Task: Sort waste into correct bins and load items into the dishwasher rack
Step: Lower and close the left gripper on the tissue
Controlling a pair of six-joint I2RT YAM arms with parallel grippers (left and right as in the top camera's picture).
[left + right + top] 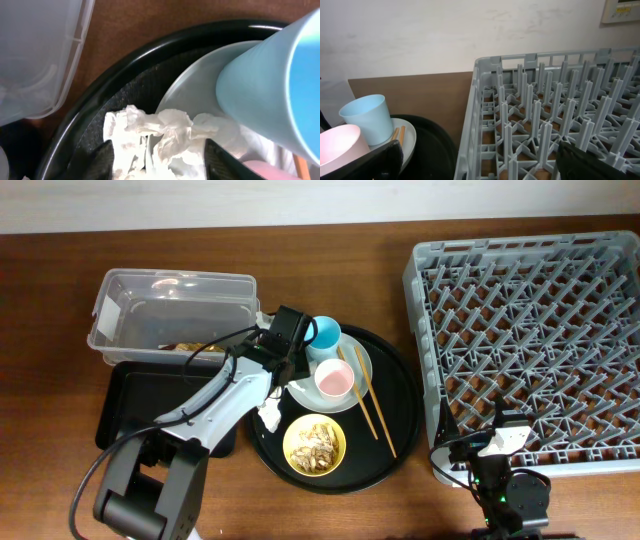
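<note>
A crumpled white napkin (pixel 150 130) lies on the round black tray (pixel 95 100), against the pale plate (pixel 192 87). My left gripper (pixel 161 162) is open, with a finger on each side of the napkin. From overhead the left gripper (pixel 288 360) sits beside the blue cup (pixel 326 332). The pink cup (pixel 334 380) and the chopsticks (pixel 370 405) rest on the plate (pixel 360 356). Food scraps fill the yellow bowl (pixel 315 445). My right gripper (pixel 495 445) is wide open and empty at the front left corner of the grey rack (pixel 530 330).
The clear tub (pixel 175 305) stands at the back left, with something brownish along its near side. The shallow black tray (pixel 130 405) lies in front of it, partly under my left arm. The round tray (pixel 398 390) lies between the bins and the rack.
</note>
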